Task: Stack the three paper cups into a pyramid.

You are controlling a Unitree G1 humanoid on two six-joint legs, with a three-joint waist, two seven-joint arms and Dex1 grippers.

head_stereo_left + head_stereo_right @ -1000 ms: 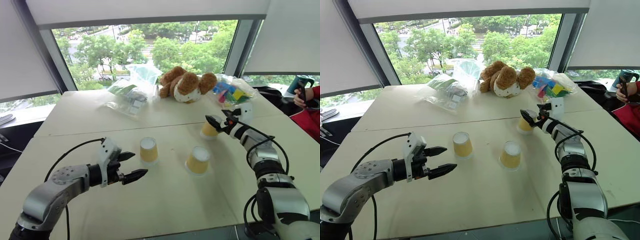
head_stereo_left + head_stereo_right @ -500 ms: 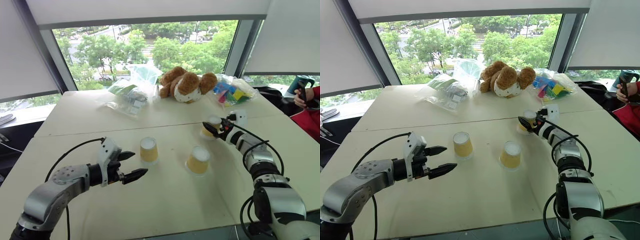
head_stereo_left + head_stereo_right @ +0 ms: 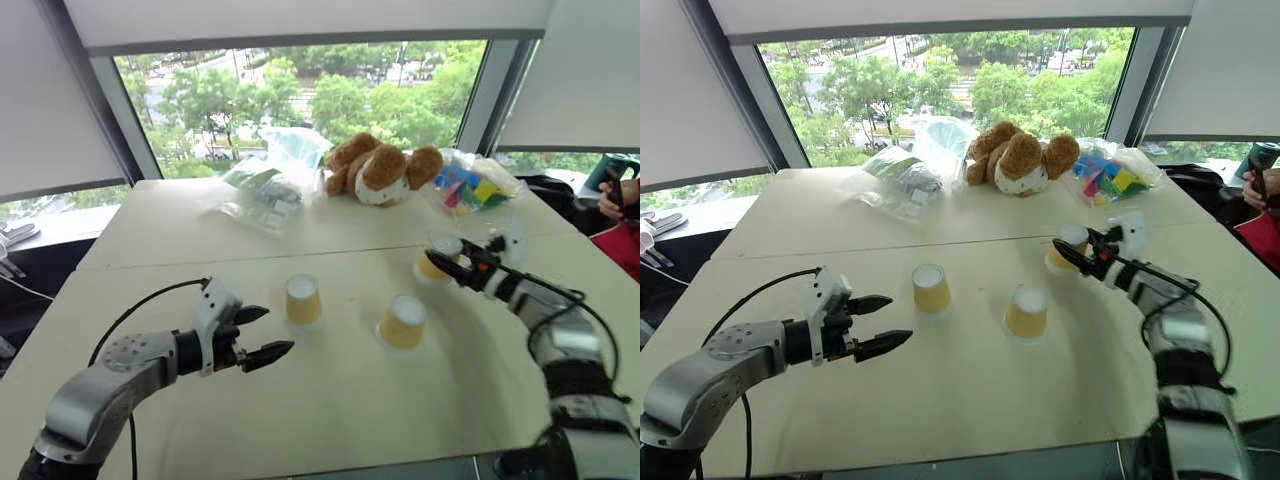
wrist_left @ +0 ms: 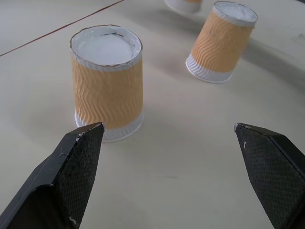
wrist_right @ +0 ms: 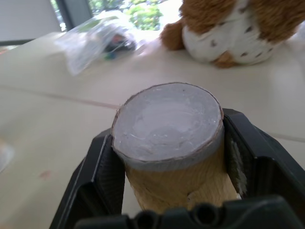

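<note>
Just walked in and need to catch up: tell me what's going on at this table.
A two-armed robot is working with three paper cups, all standing upside down on the table. Its right gripper is clamped around the far cup, a finger on each side. The other two cups stand apart near the middle, nothing stacked yet. The left gripper hovers open beside the nearer of them, holding nothing. A teddy bear and plastic bags lie by the window.

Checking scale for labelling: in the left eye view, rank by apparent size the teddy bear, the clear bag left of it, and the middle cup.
1. Clear bag
2. Teddy bear, slightly smaller
3. Middle cup, despite sitting nearer
</note>
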